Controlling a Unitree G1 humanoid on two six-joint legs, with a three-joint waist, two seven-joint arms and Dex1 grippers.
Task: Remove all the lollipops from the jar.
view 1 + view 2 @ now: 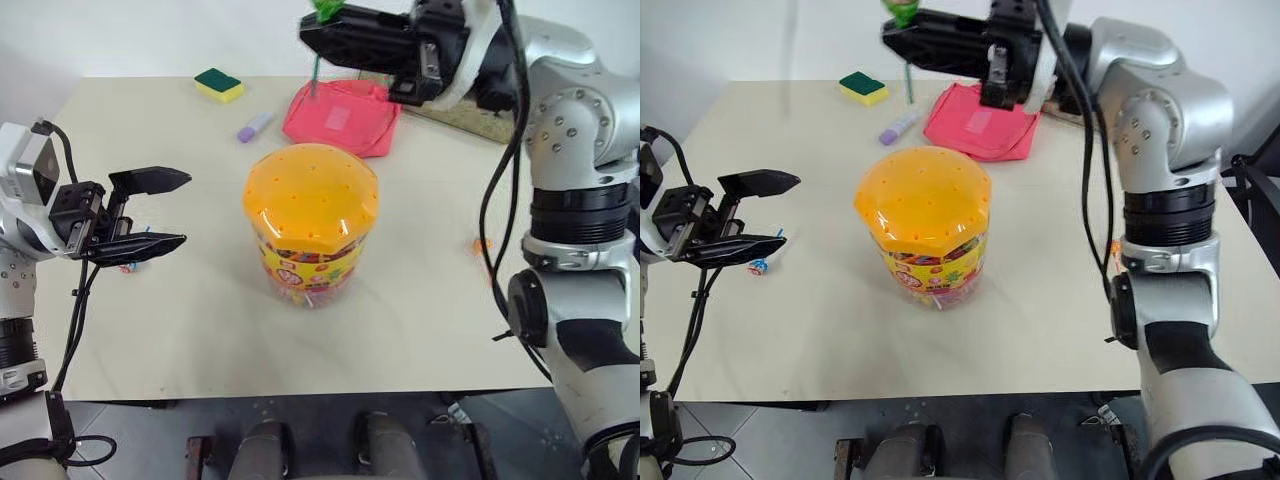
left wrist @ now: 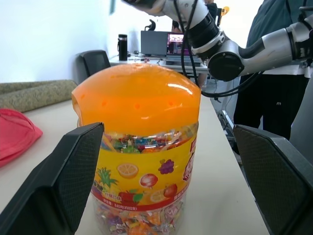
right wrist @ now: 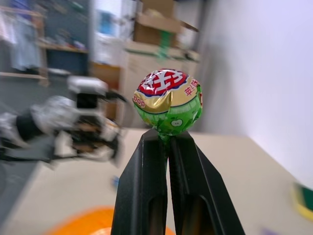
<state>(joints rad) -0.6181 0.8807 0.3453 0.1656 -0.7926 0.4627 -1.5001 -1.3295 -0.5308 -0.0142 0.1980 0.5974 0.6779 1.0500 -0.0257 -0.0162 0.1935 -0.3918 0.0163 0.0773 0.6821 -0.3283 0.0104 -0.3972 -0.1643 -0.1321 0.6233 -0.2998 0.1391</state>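
Note:
The jar [image 1: 310,250], a clear tub with a yellow-red label and an orange holed lid [image 1: 310,195], stands upright mid-table. High above and behind it, my right gripper [image 1: 312,32] is shut on the stick of a green-wrapped lollipop [image 3: 168,100], whose head sticks up past the fingertips. My left gripper [image 1: 182,210] hovers open to the left of the jar, pointing at it, with nothing between its fingers [image 2: 63,176]. Another small lollipop [image 1: 758,266] lies on the table beneath the left gripper. A tiny orange piece [image 1: 482,244] lies right of the jar, too small to identify.
At the back of the table lie a pink cloth pouch [image 1: 340,115], a lilac cylinder [image 1: 254,127] and a green-yellow sponge [image 1: 218,85]. The table's front edge [image 1: 300,392] runs well in front of the jar. A person [image 2: 279,73] stands beyond the table's right side.

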